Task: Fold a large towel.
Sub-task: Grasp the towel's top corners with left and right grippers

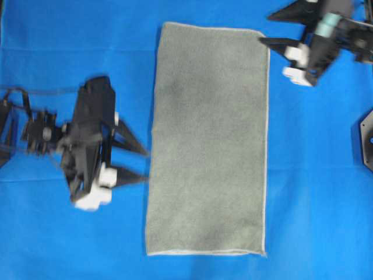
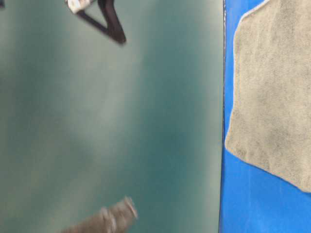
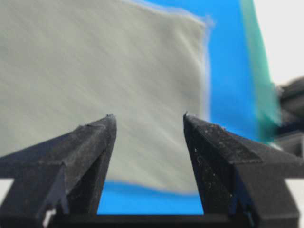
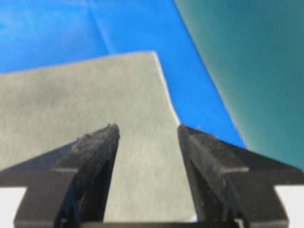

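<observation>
The towel (image 1: pixel 207 140) is a grey-green rectangle with a thin whitish hem. It lies flat and lengthwise in the middle of the overhead view. My left gripper (image 1: pixel 145 165) sits just off the towel's left edge at its lower half, open, fingertips pointing at the hem. In the left wrist view the left gripper (image 3: pixel 148 116) has nothing between its fingers, and the towel (image 3: pixel 95 71) spreads out ahead of them. My right gripper (image 1: pixel 265 29) hangs open at the towel's top right corner. The right wrist view shows the right gripper (image 4: pixel 147 127) over the towel (image 4: pixel 71 104) near that corner, holding nothing.
A bright blue sheet (image 1: pixel 58 35) covers the table under the towel. A dark angular part (image 1: pixel 366 140) sticks in at the right edge. A teal backdrop (image 4: pixel 251 57) borders the sheet. The table-level view shows the towel (image 2: pixel 272 97) and a blurred black gripper finger (image 2: pixel 112 24).
</observation>
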Robot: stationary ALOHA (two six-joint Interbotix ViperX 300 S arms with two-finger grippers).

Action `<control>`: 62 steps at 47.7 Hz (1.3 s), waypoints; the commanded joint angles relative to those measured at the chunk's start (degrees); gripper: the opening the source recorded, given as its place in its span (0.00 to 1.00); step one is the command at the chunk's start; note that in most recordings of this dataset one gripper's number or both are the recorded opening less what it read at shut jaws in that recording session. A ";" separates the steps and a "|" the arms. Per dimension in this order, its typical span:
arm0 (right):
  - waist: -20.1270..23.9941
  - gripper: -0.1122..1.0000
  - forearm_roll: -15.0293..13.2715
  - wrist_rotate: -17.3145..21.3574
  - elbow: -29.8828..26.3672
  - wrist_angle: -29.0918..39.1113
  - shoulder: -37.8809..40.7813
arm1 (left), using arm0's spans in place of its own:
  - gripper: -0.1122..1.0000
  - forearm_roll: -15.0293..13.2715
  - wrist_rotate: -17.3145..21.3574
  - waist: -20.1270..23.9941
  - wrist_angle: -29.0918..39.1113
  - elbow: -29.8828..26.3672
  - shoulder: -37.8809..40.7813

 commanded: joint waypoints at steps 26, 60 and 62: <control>-9.93 0.61 -0.70 1.76 0.79 -3.96 17.23 | 0.62 -0.18 21.27 27.33 -15.47 1.49 12.74; -18.63 0.61 -5.01 1.14 -8.17 -16.17 42.98 | 0.61 -0.26 22.59 39.38 -27.77 -7.29 39.99; -18.72 0.61 -5.10 1.14 -8.44 -16.08 43.24 | 0.60 -0.26 22.59 39.38 -27.60 -7.38 40.08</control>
